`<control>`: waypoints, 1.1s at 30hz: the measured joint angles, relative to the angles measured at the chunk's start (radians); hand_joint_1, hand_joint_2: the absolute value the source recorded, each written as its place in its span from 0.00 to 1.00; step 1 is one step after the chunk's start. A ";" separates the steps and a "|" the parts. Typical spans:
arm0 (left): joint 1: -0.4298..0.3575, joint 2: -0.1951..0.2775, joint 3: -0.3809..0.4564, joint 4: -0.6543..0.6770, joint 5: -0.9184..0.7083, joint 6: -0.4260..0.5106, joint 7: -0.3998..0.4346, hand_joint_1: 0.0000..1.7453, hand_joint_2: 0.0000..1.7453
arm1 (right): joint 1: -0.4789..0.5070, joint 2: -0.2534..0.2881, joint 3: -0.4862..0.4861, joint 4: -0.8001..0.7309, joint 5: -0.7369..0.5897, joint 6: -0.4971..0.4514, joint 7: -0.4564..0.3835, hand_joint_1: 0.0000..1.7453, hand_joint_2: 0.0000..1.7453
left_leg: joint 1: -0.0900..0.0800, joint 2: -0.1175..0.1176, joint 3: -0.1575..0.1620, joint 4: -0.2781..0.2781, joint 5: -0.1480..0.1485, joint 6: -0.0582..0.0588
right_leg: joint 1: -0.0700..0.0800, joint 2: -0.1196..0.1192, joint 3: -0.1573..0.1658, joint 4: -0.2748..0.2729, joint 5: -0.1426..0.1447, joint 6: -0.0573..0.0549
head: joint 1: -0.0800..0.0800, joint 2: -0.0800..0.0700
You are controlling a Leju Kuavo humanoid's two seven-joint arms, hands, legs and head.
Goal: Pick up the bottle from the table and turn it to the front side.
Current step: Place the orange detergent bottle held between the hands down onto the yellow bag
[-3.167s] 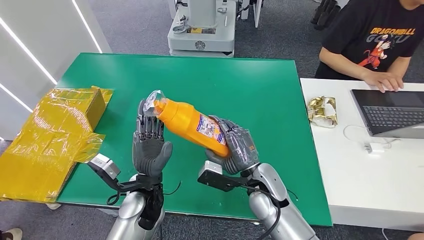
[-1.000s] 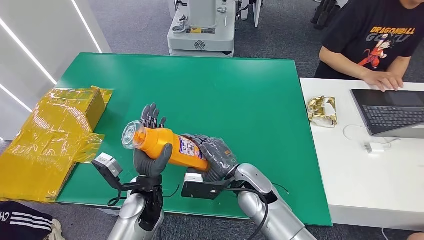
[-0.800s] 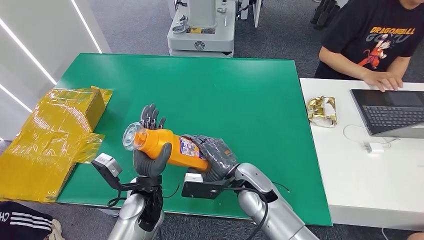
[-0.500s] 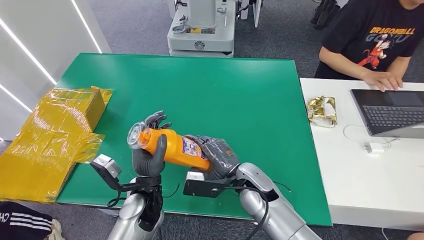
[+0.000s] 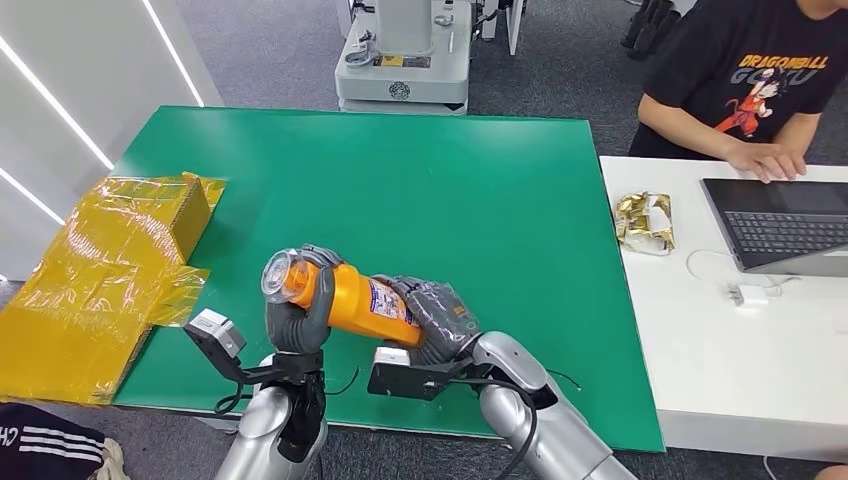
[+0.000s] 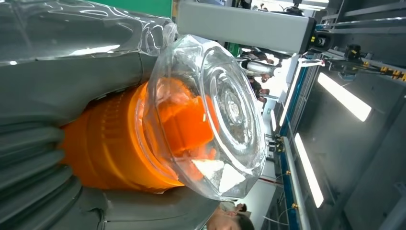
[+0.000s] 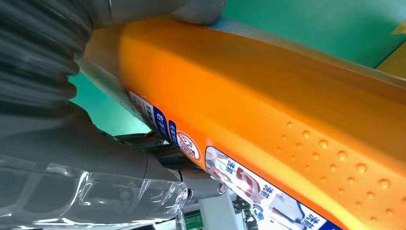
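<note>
So one orange bottle [image 5: 345, 297], tilted neck end up above the green surface [image 5: 450, 190] by its near edge, held by two hands. Left hand [image 5: 297, 315] wraps fingers round the neck end, just behind the clear cap [image 5: 281, 277]; right hand [image 5: 438, 318] grips the base end, label facing up between them. One yellow wrapped box [image 5: 110, 270] hangs over the left edge. One person [image 5: 760, 70] sits at a white side surface [image 5: 720, 340] with one laptop [image 5: 785, 225] and one gold wrapper [image 5: 645, 222].
</note>
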 joint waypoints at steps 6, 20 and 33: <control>-0.004 0.004 -0.001 0.000 -0.035 0.009 0.003 1.00 1.00 | 0.028 -0.001 -0.006 -0.023 -0.011 -0.046 0.007 0.63 1.00 | 0.000 0.000 0.000 0.000 0.000 0.000 | 0.000 0.000 0.000 0.000 0.000 0.000 | 0.000 0.000; -0.045 0.027 0.025 -0.002 -0.185 0.137 0.025 1.00 1.00 | 0.116 0.028 -0.079 -0.209 -0.132 -0.220 -0.040 0.00 1.00 | 0.000 0.000 0.000 0.000 0.000 0.000 | 0.000 0.000 0.000 0.000 0.000 0.000 | 0.000 0.000; -0.097 0.130 0.061 -0.029 -0.416 0.304 0.042 1.00 1.00 | 0.293 0.036 -0.101 -0.466 -0.202 -0.360 -0.108 0.00 1.00 | 0.000 0.000 0.000 0.000 0.000 0.000 | 0.000 0.000 0.000 0.000 -0.001 0.001 | 0.000 0.000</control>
